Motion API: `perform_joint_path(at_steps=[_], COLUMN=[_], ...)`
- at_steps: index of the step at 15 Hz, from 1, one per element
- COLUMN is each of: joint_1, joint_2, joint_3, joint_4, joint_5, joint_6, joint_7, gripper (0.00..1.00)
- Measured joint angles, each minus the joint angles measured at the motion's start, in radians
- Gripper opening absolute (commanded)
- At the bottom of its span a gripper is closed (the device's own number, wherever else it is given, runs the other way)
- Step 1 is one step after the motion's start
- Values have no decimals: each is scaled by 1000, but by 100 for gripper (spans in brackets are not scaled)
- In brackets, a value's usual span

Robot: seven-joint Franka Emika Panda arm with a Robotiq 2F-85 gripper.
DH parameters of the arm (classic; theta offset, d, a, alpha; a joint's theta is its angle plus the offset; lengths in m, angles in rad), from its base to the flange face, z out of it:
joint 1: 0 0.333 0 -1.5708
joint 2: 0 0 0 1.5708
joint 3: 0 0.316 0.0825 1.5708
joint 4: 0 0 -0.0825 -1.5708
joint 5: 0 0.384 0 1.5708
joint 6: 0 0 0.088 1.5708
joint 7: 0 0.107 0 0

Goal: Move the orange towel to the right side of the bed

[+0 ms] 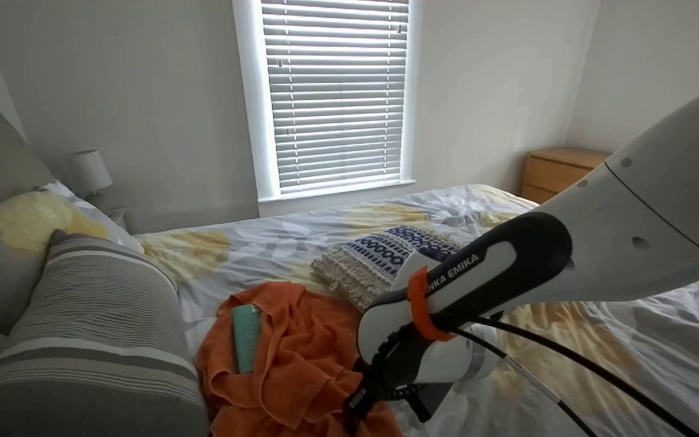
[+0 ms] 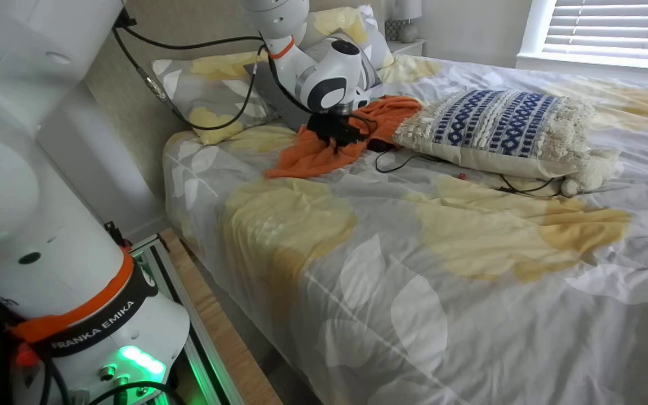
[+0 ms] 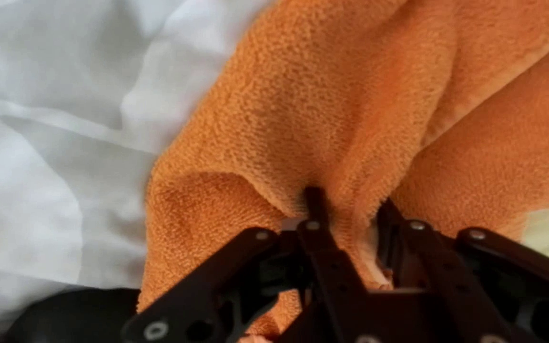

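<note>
The orange towel [image 1: 301, 352] lies crumpled on the bed [image 1: 276, 249], beside the striped grey pillow. It also shows in an exterior view [image 2: 307, 160] and fills much of the wrist view [image 3: 303, 95]. My gripper [image 3: 350, 197] points down at the towel, with a bunched fold between its close-set fingers, and is still closing on that fold. In an exterior view the gripper [image 2: 338, 143] is at the towel's middle. In an exterior view the arm hides part of the towel, and the gripper [image 1: 354, 416] is low in the picture.
A teal item [image 1: 246, 337] lies in the towel's folds. The striped grey pillow [image 1: 94, 340] stands by the headboard. A blue-and-white tasselled cushion [image 2: 487, 129] lies next to the towel. A thin black cable [image 2: 397, 169] runs on the bed beside the cushion.
</note>
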Motion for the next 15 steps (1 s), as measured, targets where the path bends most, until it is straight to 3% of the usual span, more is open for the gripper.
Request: perform_joint_path(at_steps=[8,15], joint_1=[-55,-208], joint_2=[-60,-349], joint_3=[34,141], joint_4=[6,-138], joint_5=[-73,8], joint_6=[-11,-103], joint_7=[143,153], gripper=[2,2])
